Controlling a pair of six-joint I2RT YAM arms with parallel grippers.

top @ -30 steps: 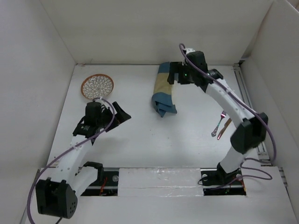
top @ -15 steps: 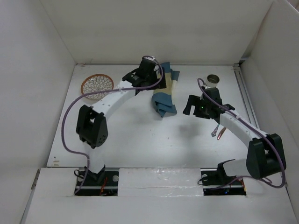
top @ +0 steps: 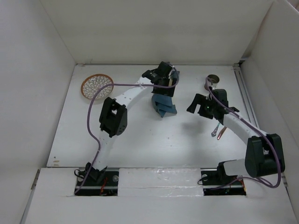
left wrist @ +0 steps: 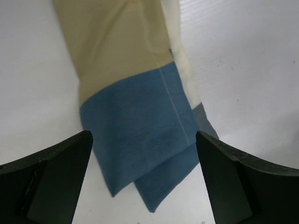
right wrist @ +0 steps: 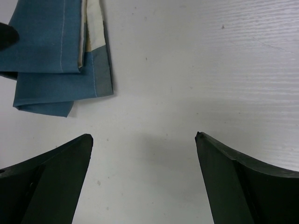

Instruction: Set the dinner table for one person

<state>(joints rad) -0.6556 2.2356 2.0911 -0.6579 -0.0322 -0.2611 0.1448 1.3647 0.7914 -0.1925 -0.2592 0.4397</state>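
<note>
Tabletop (top: 140,135): white, flat, enclosed by white walls (top: 42,70) on the far side, the left and the right; it fills the working area in front of both arm bases.

Left tool (top: 164,77): reached across to the far centre, released, fingers wide apart. The left wrist view shows the folded blue-and-tan placemat (left wrist: 140,121) lying below and between them. Contact with the cloth cannot be determined.

Placemat: bunched and folded over on itself, its blue end toward the near side. The left arm covers its far portion in the overhead view.

Right tool (top: 196,103): released, fingers spread above bare tabletop, just right of the placemat and apart from it.

Other items: round lattice dish (top: 97,86) at far left, well apart from the placemat. Small cup (top: 213,79) at far right, partly obscured by the right arm's cable. Cutlery (top: 217,131) lies beside the right arm's forearm, partly hidden by it.
</note>
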